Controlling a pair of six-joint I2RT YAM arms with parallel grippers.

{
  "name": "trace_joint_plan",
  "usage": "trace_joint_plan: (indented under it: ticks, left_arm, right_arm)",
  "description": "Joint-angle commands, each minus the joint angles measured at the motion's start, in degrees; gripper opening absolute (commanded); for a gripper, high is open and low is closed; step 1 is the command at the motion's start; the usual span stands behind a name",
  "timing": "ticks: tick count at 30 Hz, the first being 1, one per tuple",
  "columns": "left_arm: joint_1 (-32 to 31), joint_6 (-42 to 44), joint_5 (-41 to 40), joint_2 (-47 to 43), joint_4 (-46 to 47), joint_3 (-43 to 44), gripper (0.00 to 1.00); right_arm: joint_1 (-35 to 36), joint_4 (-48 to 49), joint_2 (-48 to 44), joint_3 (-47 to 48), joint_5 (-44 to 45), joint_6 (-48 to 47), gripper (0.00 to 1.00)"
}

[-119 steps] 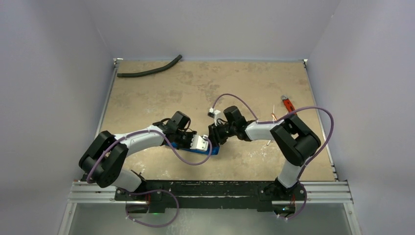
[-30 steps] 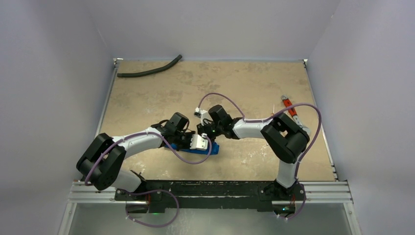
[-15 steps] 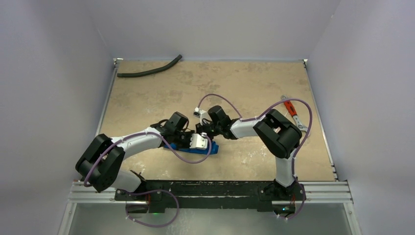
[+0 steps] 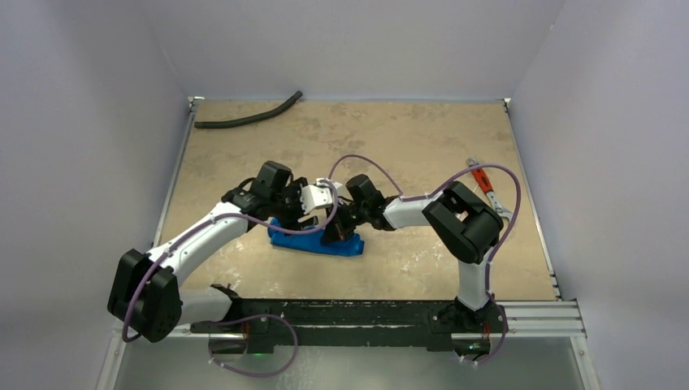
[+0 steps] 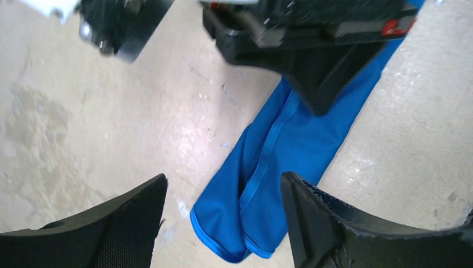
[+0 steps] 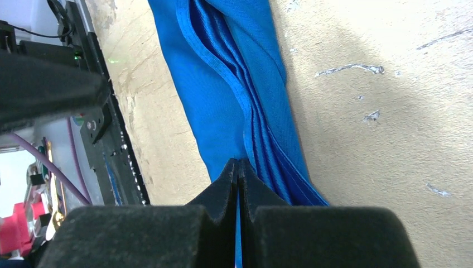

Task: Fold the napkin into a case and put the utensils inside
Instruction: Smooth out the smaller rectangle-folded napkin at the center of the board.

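Mottled tan tabletop [image 4: 406, 138] — wrinkly blue napkin [image 4: 313, 241] folded oblong, right pincer [image 6: 239, 164] pinching its hem, left pincer [image 5: 223, 184] agape above.

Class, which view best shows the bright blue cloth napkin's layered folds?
Right wrist: the blue napkin shows hems and layers close and sharp. Left wrist shows one folded end; top view, only a small strip.

napkin [image 4: 302, 242] on table [image 4: 406, 138], front centre | left gripper [image 5: 223, 190] over it | right gripper [image 6: 239, 167] touching it from right | hose [image 4: 248, 116] back-left corner | wrench [image 4: 481, 177] right edge
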Motion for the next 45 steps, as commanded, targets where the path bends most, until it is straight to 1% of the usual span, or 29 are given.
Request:
trace_joint_plan:
  ticks: [1, 4, 8, 12, 16, 22, 23, 24, 26, 29, 30, 32, 36, 40, 45]
  left_arm:
    - [1.7, -7.7, -4.0, -1.2, -1.5, -2.4, 0.71]
    - [1.9, -6.5, -5.8, -1.8, 1.4, -5.8, 0.58]
    - [1.9, -4.1, -6.8, -0.3, 2.6, -7.3, 0.51]
    - [1.9, -2.1, -12.9, -0.3, 5.2, -9.2, 0.45]
    - [1.9, -2.0, -13.9, -1.2, 7.2, -10.9, 0.44]
    - [1.8, -1.7, -15.5, 1.3, 11.6, -12.5, 0.42]
    - [1.8, -1.9, -15.4, 1.7, 12.2, -12.6, 0.41]
    - [1.8, -1.9, -15.3, 2.1, 12.3, -12.6, 0.39]
    - [1.8, -2.2, -14.2, 2.7, 12.2, -12.4, 0.31]
    - [1.8, -3.1, -12.5, 3.0, 11.7, -12.5, 0.16]
    - [1.8, -3.4, -12.4, 3.1, 11.7, -12.7, 0.12]
    - [1.8, -3.7, -12.5, 3.0, 11.8, -13.1, 0.10]
    - [1.7, -4.2, -12.4, 2.8, 11.6, -13.6, 0.08]
    - [1.7, -4.7, -12.0, 2.8, 11.6, -13.9, 0.00]
    - [1.5, -5.2, -11.2, 2.6, 11.4, -14.1, 0.00]
  right_arm:
    - [-0.4, -8.7, -0.3, 0.7, 4.0, -4.7, 0.00]
    - [-0.4, -9.0, -0.8, 1.3, 3.7, -4.4, 0.00]
    - [-0.4, -8.3, -0.9, 1.8, 3.7, -3.7, 0.00]
    - [-0.4, -7.6, -1.1, 1.1, 3.8, -3.1, 0.00]
    - [-0.4, -7.3, -1.9, 0.8, 3.7, -2.6, 0.00]
    - [-0.3, -6.8, -2.1, 1.0, 3.5, -2.0, 0.00]
    - [-0.3, -6.9, -2.0, 1.1, 3.5, -1.9, 0.00]
    - [-0.4, -6.9, -2.0, 1.1, 3.4, -1.9, 0.00]
    - [-0.4, -6.4, -2.0, 1.2, 3.2, -1.2, 0.00]
    - [-0.3, -3.8, -1.7, 1.3, 2.4, 1.7, 0.00]
    - [-0.3, -2.5, -1.6, 1.3, 1.9, 2.9, 0.00]
    - [0.1, 0.1, -0.8, 1.6, 1.7, 4.8, 0.00]
    - [1.5, 2.3, 1.1, 3.4, 1.3, 6.8, 0.00]
    - [2.4, 5.0, 2.5, 4.6, 1.2, 9.1, 0.00]
    - [3.7, 7.3, 4.9, 5.6, 0.6, 10.9, 0.00]
